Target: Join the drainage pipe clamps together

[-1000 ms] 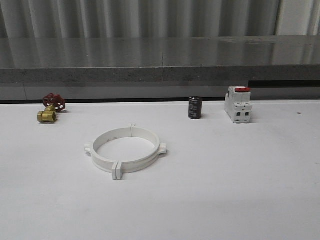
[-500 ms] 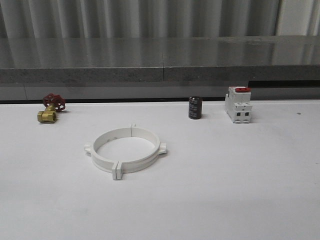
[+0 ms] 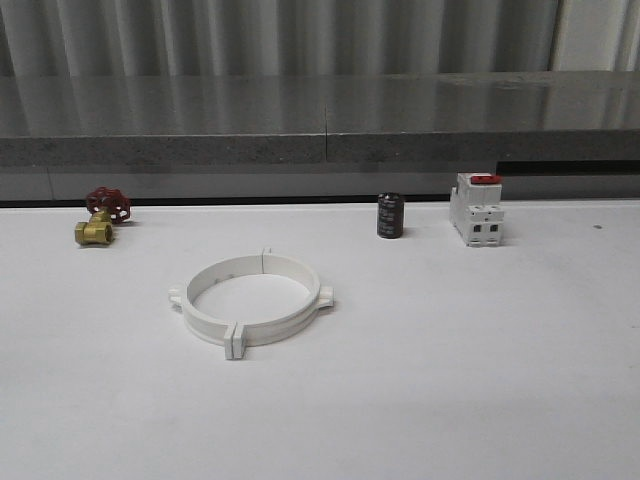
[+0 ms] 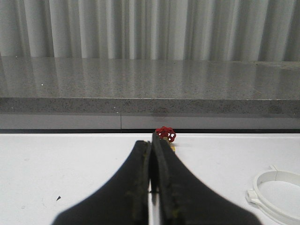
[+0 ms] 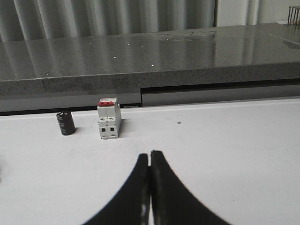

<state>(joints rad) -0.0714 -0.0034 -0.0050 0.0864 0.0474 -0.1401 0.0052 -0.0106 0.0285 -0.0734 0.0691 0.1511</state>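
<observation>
The drainage pipe clamps [image 3: 250,299] lie as one ring on the white table [image 3: 480,360] — light, stiff, probably slick plastic, best pinched across the rim near a tab. Both the left gripper [image 4: 151,154] and right gripper [image 5: 150,161] are pressed closed, empty.

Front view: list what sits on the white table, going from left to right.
Brass valve with red handwheel → drainage pipe clamps, joined as one ring → black cylinder → white breaker with red top.
</observation>
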